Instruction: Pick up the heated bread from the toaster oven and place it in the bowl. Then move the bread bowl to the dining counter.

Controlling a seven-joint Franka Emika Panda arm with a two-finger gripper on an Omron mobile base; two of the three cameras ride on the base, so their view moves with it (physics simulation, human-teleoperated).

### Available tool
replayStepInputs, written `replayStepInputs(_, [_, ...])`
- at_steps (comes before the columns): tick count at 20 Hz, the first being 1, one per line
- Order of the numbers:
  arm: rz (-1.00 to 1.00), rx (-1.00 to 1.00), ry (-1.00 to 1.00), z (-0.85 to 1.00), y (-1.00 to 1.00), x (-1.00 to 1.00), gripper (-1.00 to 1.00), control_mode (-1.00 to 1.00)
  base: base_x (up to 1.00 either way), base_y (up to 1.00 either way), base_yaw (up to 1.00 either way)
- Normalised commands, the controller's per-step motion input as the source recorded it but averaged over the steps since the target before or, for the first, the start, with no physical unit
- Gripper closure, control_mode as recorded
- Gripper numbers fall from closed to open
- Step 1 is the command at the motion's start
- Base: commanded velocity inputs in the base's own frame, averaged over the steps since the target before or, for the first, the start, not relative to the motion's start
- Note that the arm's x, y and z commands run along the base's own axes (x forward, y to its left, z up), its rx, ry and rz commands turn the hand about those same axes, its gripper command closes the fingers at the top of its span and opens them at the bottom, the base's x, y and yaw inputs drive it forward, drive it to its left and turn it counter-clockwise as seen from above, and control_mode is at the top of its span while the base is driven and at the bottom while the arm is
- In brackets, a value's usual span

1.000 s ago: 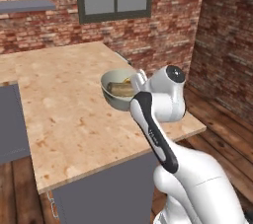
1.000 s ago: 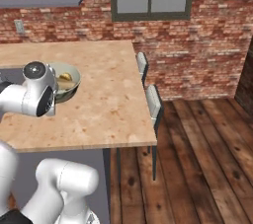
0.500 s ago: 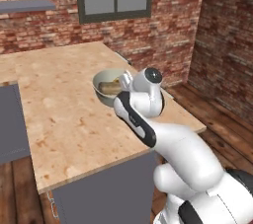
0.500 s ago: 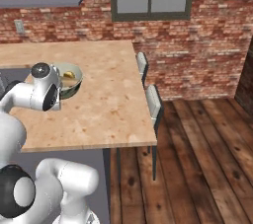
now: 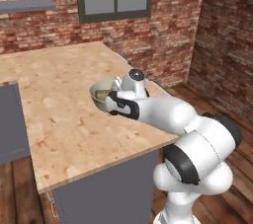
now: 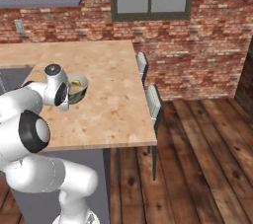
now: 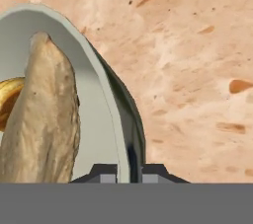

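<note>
Brick walls surround a wood-grain counter (image 5: 59, 114) with reddish blotches. Claw (image 7: 129, 171) is clamped on the rim of the bowl (image 7: 106, 99), one finger either side. Bowl, pale grey-green and round, sits over the counter, holding a long tan loaf (image 7: 42, 124) and a golden bread (image 7: 7, 97) piece beside it.

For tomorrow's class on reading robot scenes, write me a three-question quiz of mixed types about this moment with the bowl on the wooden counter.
1. True or false: the gripper is shut on the rim of the bowl.
2. Multiple choice: what lies in the bowl? A) nothing B) a pale tan loaf and a small golden piece C) a spoon
3. Fill in: the bowl is over the light wood-grain ____.

Key: 1 true; 2 B; 3 counter.
</note>
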Motion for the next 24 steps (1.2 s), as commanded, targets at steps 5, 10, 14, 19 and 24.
replayStepInputs(5, [0.0, -0.07, 0.02, -0.67, 0.03, 0.54, -1.0, -1.0, 0.0, 0.0, 0.0])
replayStepInputs(10, [0.0, -0.01, -0.02, -0.36, 0.0, 0.25, -1.0, -1.0, 0.0, 0.0, 0.0])
replayStepInputs(14, [0.0, 0.0, 0.0, 0.01, 0.0, -0.01, -1.0, -1.0, 0.0, 0.0, 0.0])
replayStepInputs(19, [0.0, 0.05, -0.04, 0.53, -0.09, -0.72, -1.0, -1.0, 0.0, 0.0, 0.0])
replayStepInputs(24, [0.0, 0.12, -0.13, 0.6, -0.44, -1.0, -1.0, -1.0, 0.0, 0.0, 0.0])
